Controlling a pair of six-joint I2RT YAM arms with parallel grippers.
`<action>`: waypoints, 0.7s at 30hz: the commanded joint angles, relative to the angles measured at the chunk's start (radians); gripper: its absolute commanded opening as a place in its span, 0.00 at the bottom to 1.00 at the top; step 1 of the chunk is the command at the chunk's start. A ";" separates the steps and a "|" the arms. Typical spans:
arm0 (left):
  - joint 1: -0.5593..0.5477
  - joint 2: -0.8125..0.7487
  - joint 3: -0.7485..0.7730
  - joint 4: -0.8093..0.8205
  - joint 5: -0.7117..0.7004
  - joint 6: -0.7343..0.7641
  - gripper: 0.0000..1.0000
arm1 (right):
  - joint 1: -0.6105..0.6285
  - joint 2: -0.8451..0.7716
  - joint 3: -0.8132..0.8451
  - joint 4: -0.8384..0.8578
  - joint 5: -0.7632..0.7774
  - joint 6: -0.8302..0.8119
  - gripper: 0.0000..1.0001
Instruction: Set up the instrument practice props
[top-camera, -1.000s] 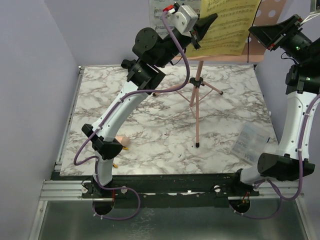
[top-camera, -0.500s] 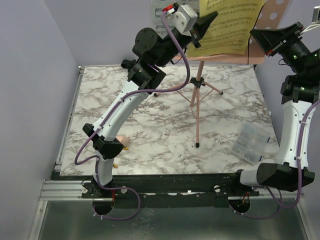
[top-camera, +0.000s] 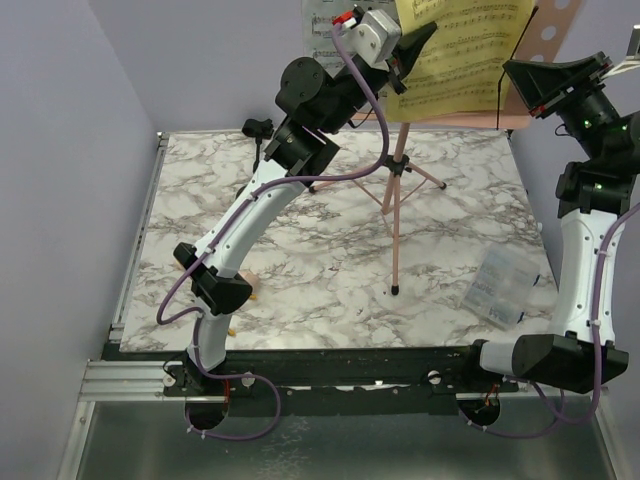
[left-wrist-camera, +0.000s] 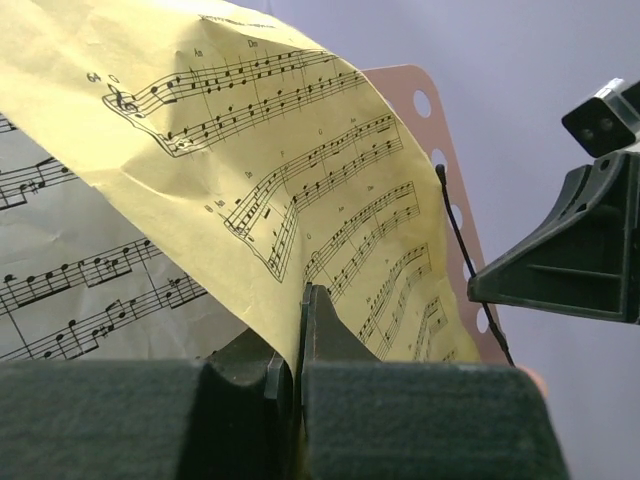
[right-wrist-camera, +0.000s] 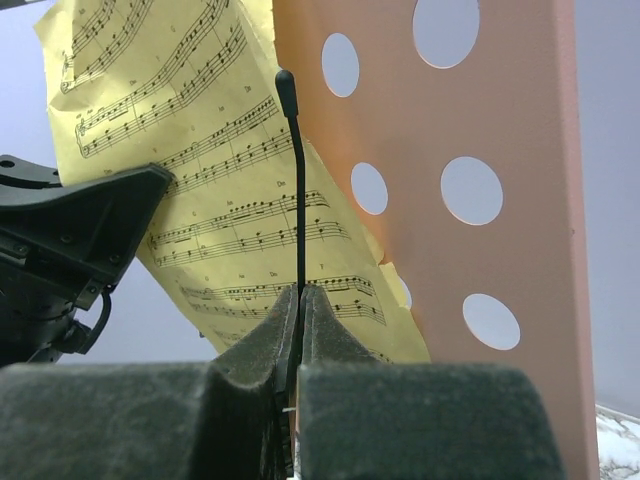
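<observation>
Up at the far edge of the marble counter (top-camera: 320, 270), toward its far right corner, the pink music-stand desk (right-wrist-camera: 500, 200) sits atop its tripod pole (top-camera: 394, 200). The left gripper (left-wrist-camera: 300, 305) pinches the left edge of the yellow page (left-wrist-camera: 250, 150), which overlaps the white page (left-wrist-camera: 70, 270). The right gripper (right-wrist-camera: 300, 300) is clamped on a thin black wire (right-wrist-camera: 299, 190) in front of the desk. A clear plastic box (top-camera: 500, 285) lies near the right edge
</observation>
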 joint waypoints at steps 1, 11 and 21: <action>0.004 -0.028 -0.017 0.038 -0.056 0.009 0.00 | 0.003 -0.022 -0.014 0.072 0.014 0.011 0.01; 0.006 0.019 0.043 0.003 0.062 0.050 0.00 | 0.004 0.001 -0.024 0.135 -0.048 0.015 0.01; 0.006 0.080 0.098 0.041 0.191 0.055 0.00 | 0.004 0.019 -0.025 0.156 -0.094 -0.002 0.01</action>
